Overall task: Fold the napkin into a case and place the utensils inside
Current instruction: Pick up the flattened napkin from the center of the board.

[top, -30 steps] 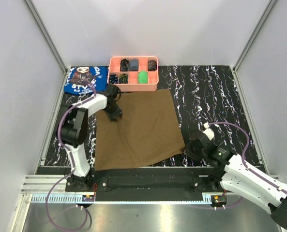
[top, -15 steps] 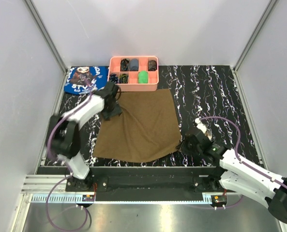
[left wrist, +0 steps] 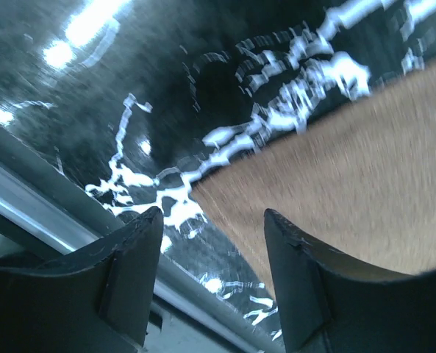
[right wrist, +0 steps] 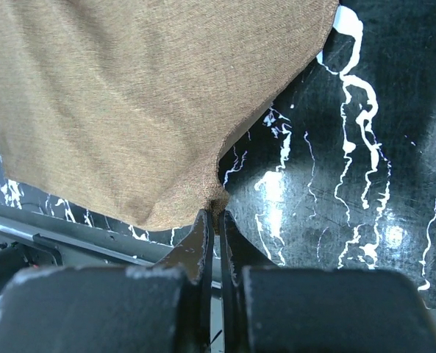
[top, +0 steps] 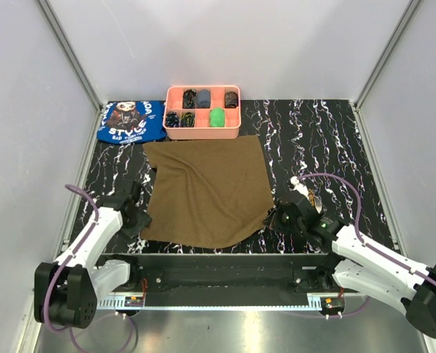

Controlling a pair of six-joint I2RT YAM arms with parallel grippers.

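marbled worktop: napkin pinched by one arm, other end effector open

black, white-veined worktop fills the floor of a pale-walled cell. the pink tray stands at its far side, with small dark items and one green item in its compartments. a blue cloth with white lettering lies just beside the tray's left end.

the napkin, plain olive-brown, lies spread on the worktop on the near side of the pink tray. its far edge is just short of the tray's front wall and runs a little wider than the tray. its outline is uneven, and the near edge bulges in a curve.

the right end effector sits well to the near side of the tray, past its right end. its fingers are pressed together on the napkin's edge, and the cloth draws to a small point where they pinch it.

the left end effector is low over the worktop, well to the near side of the tray and past its left end. it is near the napkin's near-left corner. its fingers stand apart with nothing between them, and the corner of the napkin lies on the worktop just beyond their tips.
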